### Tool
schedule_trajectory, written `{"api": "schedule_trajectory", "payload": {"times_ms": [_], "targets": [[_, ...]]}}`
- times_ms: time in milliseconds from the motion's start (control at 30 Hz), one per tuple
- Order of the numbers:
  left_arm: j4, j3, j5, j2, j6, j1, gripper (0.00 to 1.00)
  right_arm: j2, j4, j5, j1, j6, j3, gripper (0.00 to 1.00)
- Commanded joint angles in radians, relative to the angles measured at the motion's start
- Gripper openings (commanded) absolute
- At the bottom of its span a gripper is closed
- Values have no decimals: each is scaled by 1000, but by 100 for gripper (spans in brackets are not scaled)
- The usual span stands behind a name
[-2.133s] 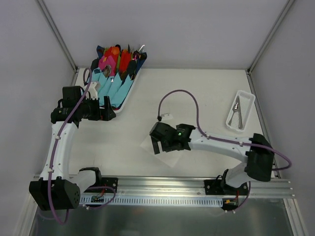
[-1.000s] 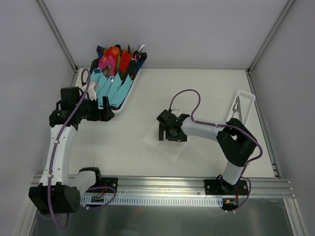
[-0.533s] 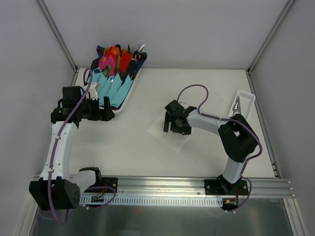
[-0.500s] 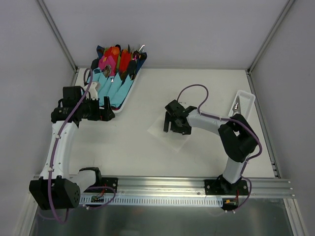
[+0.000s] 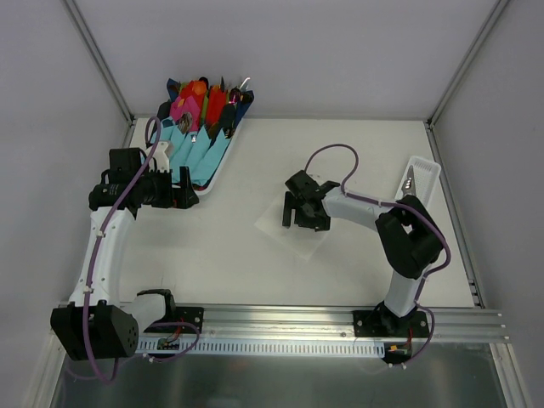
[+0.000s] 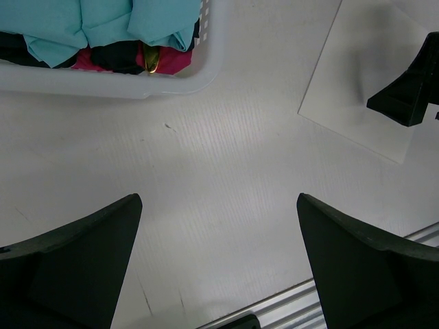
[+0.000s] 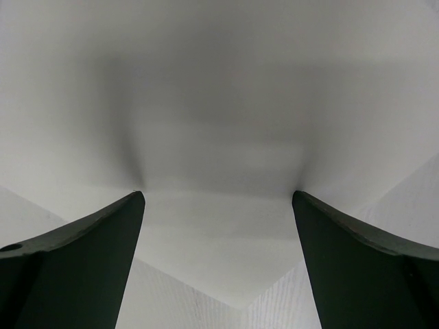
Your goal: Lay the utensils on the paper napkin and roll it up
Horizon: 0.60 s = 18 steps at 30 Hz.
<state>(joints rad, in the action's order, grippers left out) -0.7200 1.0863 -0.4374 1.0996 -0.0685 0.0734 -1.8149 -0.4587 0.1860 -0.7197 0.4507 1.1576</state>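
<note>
The paper napkin [image 5: 285,234] lies flat on the table near the middle. It also shows in the left wrist view [image 6: 357,75] and fills the right wrist view [image 7: 219,137], with one corner pointing at the camera. My right gripper [image 5: 302,223] is open, with both fingertips [image 7: 134,200] down on the napkin. The utensils [image 5: 410,181] lie in a white ribbed tray [image 5: 429,167] at the right edge, partly hidden by my right arm. My left gripper [image 5: 194,194] is open and empty over bare table [image 6: 218,202].
A white basket [image 5: 223,161] of light-blue, pink and red napkin bundles stands at the back left, its rim also in the left wrist view [image 6: 137,86]. My right gripper's finger [image 6: 411,92] shows there too. The metal rail [image 5: 280,319] runs along the near edge.
My right gripper moved back and to the right, and the napkin slid with it. In the last half second it barely moved. The left arm stayed put.
</note>
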Motion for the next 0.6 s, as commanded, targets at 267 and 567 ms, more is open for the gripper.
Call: {"api": "schedule_trajectory", "payload": {"times_ms": [267,567], "targets": [[-6,70,-31,2,-30,6,99,239,-89,-11,35,-113,109,97],[-7,98,-92,14,-76,8,99,479,-202,-231,417,-345,186,96]]}}
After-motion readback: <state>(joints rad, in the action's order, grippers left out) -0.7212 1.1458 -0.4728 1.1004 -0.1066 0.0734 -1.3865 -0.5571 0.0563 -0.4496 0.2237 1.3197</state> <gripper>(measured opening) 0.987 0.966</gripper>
